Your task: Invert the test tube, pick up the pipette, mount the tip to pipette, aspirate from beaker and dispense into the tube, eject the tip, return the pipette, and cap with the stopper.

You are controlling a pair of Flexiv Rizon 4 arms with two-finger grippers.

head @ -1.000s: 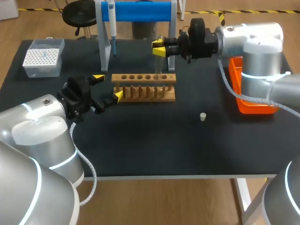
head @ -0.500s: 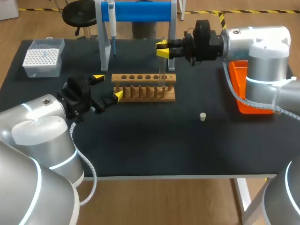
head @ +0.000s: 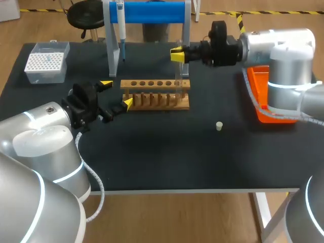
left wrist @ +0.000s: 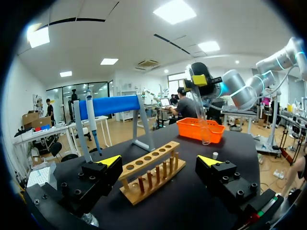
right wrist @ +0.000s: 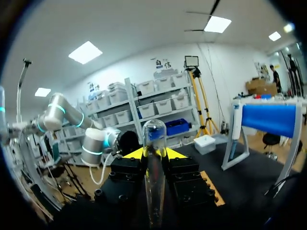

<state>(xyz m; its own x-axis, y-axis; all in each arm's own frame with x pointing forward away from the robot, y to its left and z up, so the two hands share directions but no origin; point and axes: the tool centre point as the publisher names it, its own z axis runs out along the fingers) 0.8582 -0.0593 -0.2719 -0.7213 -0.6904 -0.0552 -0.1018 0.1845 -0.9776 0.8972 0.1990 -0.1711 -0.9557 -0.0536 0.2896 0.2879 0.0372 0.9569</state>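
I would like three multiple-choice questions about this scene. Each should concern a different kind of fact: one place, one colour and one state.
1. Where is the stopper?
A. on the table, apart from the wooden rack
B. in a hole of the wooden rack
C. inside the test tube

2. What colour is the bin beside the right arm?
A. blue
B. orange
C. green

3. What is the state of the right hand?
A. open and empty
B. shut on the test tube
C. shut on the stopper

Answers:
1 A: it lies alone on the dark surface.
2 B: its walls are bright orange.
3 B: both yellow tips press the test tube from two sides.
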